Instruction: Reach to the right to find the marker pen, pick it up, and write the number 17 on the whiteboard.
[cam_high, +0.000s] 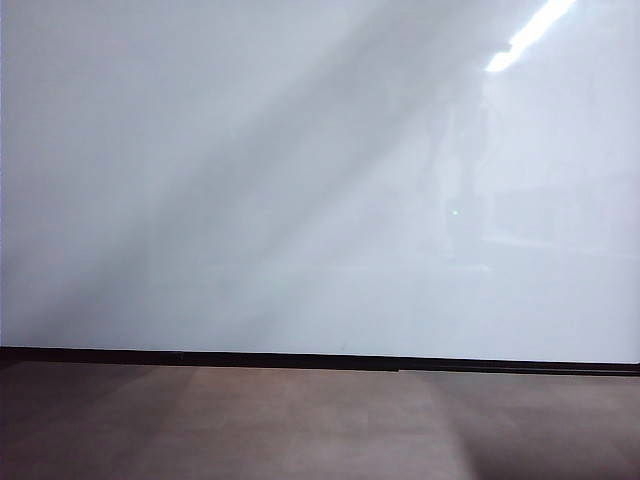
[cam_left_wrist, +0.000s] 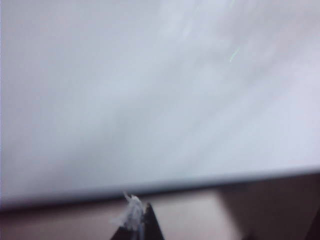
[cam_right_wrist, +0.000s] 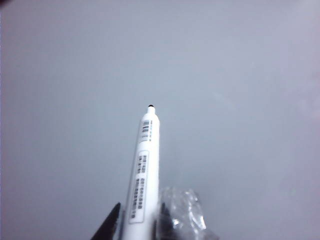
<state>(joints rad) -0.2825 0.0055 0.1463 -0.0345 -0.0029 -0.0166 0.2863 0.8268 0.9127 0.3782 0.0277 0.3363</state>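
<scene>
The whiteboard (cam_high: 250, 180) fills the exterior view, glossy, blank and unmarked; neither arm shows in that view. In the right wrist view my right gripper (cam_right_wrist: 140, 209) is shut on the marker pen (cam_right_wrist: 145, 170), a white barrel with a printed label. The pen's small dark tip (cam_right_wrist: 151, 106) points at the whiteboard (cam_right_wrist: 240, 75), and I cannot tell whether it touches. Crinkled clear wrap (cam_right_wrist: 184, 212) clings to one finger. In the left wrist view my left gripper (cam_left_wrist: 140, 210) shows only its dark tips, together, with white fluff on them, in front of the whiteboard's (cam_left_wrist: 125, 90) lower edge.
A thin black strip (cam_high: 300, 357) runs along the whiteboard's bottom edge. Below it lies a matte brown-grey surface (cam_high: 300, 420), also seen in the left wrist view as the brown-grey surface (cam_left_wrist: 195, 212). A ceiling light reflection (cam_high: 530, 35) glares at the board's upper right.
</scene>
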